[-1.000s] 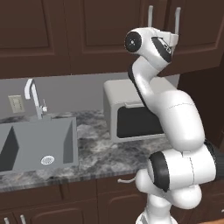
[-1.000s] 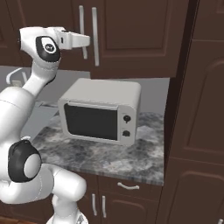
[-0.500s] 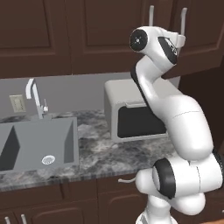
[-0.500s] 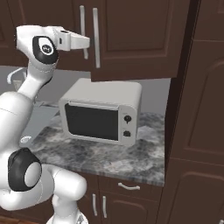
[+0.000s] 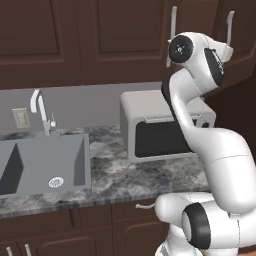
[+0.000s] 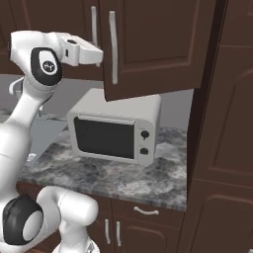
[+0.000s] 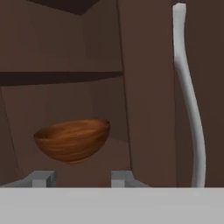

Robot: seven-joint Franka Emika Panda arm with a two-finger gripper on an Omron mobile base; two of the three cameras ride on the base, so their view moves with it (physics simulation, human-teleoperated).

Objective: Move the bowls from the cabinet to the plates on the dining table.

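A glossy reddish-brown wooden bowl (image 7: 72, 140) sits on the lower shelf inside the dark wall cabinet (image 7: 57, 52). The cabinet's right door (image 6: 158, 44) stands partly swung out, its long silver handle (image 7: 190, 109) running up the right of the hand view. My gripper (image 6: 96, 53) is raised at the door's free edge, level with the shelf opening and short of the bowl. Its fingertips (image 7: 43, 177) stand apart with nothing between them, so the gripper (image 7: 82, 178) is open. The left door's handle (image 6: 94, 24) shows just behind my hand.
A grey microwave (image 6: 116, 133) stands on the marble counter (image 6: 113, 178) directly below the cabinet. A sink (image 5: 45, 165) with a faucet (image 5: 40, 110) lies to the left. A tall dark cupboard (image 6: 222, 123) walls off the right side.
The right cabinet door has swung further out from the cabinet front. My hand has moved outward with the door's edge.
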